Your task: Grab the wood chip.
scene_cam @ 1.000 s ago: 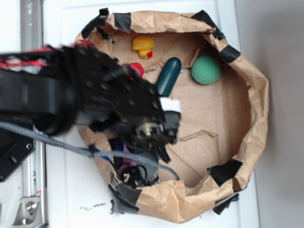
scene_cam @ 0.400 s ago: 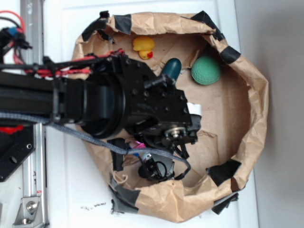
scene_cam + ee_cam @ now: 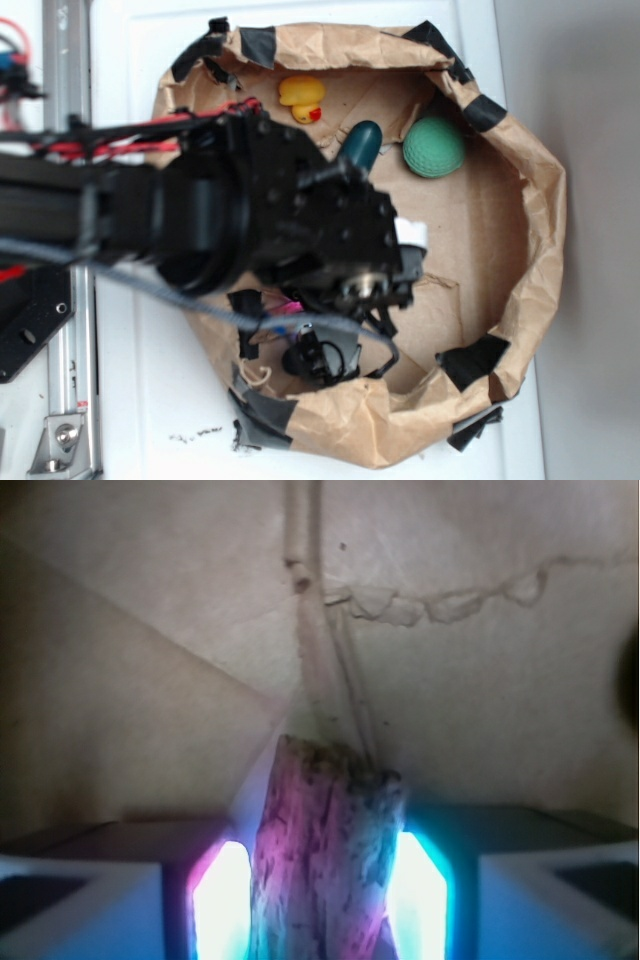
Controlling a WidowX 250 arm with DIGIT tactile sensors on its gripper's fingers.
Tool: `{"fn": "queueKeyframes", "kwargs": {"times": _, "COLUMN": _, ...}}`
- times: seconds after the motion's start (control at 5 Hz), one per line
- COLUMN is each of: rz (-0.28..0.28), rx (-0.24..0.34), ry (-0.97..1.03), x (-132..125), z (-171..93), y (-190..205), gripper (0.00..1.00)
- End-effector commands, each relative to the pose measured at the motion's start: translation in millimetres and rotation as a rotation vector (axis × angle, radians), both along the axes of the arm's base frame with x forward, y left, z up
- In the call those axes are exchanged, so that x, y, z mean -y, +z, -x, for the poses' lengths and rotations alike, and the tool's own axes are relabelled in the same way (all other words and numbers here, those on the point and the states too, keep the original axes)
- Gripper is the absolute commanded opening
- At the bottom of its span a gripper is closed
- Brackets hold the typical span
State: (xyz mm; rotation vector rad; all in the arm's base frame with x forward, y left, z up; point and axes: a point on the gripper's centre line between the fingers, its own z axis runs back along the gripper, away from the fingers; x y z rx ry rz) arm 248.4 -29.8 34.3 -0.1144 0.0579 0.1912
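The tool [image 3: 325,900] grips the wood chip [image 3: 322,855] between glowing pads; no writing is legible.

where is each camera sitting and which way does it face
exterior: overhead, looking straight down at the paper-lined bin; the black arm reaches in from the left.
wrist: on the gripper, looking along its fingers at the paper floor; the wood chip sits between them.
shared: only the brown paper lining; the arm hides the chip from above.

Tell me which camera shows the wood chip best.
The wrist view: the wood chip stands front and centre between the glowing fingers of the gripper, grain visible. In the exterior view the arm hides it completely.
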Motion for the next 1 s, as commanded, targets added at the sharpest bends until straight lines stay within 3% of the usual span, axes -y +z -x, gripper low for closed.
{"fn": "queueKeyframes", "kwargs": {"times": 0.0, "rz": -0.162, "rx": 0.192, "ry": 0.041, "x": -47, "z": -38, "y": 99, "gripper": 0.0}}
{"fn": "queueKeyframes", "kwargs": {"times": 0.2, "rz": -0.197, "rx": 0.194, "ry": 0.029, "x": -53, "z": -40, "y": 109, "gripper": 0.0}}
{"fn": "queueKeyframes", "kwargs": {"times": 0.8, "rz": -0.173, "rx": 0.182, "ry": 0.006, "x": -45, "z": -20, "y": 112, "gripper": 0.0}}
